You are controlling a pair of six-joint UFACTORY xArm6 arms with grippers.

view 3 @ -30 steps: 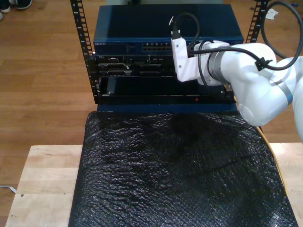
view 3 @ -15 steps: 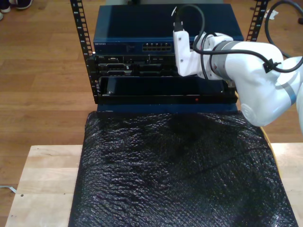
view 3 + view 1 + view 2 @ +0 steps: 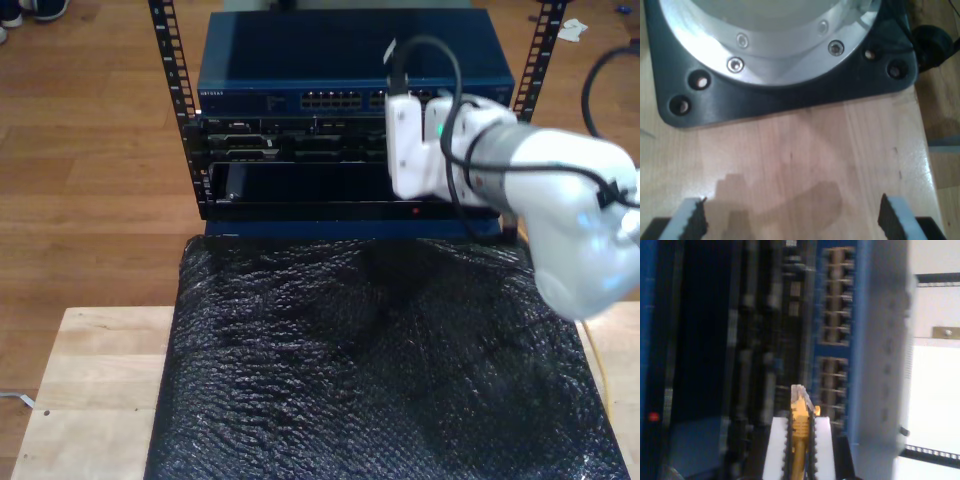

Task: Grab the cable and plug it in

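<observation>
While clamped on the cable, second end effector sits just in front of the blue switch, clear plug pointing at its port rows, not yet touching. First end effector spread wide, holding nothing, over bare wooden bench near a black base plate.

Blue switch front panel: small pale lettering at the end toward the exterior view's left, too small to read.
Port rows on the switch: no legible numbers, blurred.
Black rack units below: no markings that can be read.
Elsewhere: no legible text.
</observation>
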